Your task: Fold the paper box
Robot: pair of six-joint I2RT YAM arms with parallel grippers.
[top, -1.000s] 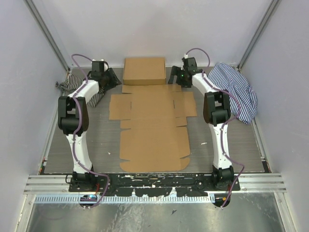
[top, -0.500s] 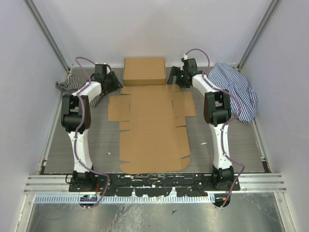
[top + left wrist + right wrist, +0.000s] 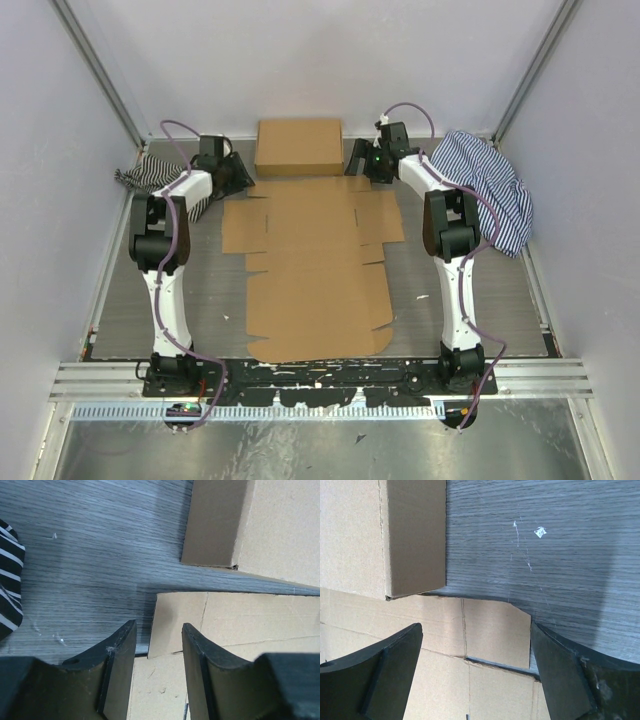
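The paper box (image 3: 315, 260) lies flat and unfolded in the middle of the table, a brown die-cut sheet with flaps and creases. My left gripper (image 3: 236, 172) hovers at its far left corner. In the left wrist view the jaws of the left gripper (image 3: 158, 627) stand open, and the corner flap of the paper box (image 3: 240, 615) lies below the gap. My right gripper (image 3: 356, 163) is at the far right corner. The right gripper (image 3: 476, 630) is wide open above the corner tab of the paper box (image 3: 490, 630). Neither holds anything.
A neat closed cardboard box (image 3: 298, 146) sits just behind the sheet, its corners close to both grippers (image 3: 280, 530) (image 3: 355, 535). A striped cloth (image 3: 150, 175) lies at the far left and another striped cloth (image 3: 490, 185) at the far right. Grey walls enclose the table.
My left arm has moved down, bringing its gripper closer to the sheet's far left corner. The sheet's left side has shifted slightly. The right arm has barely moved.
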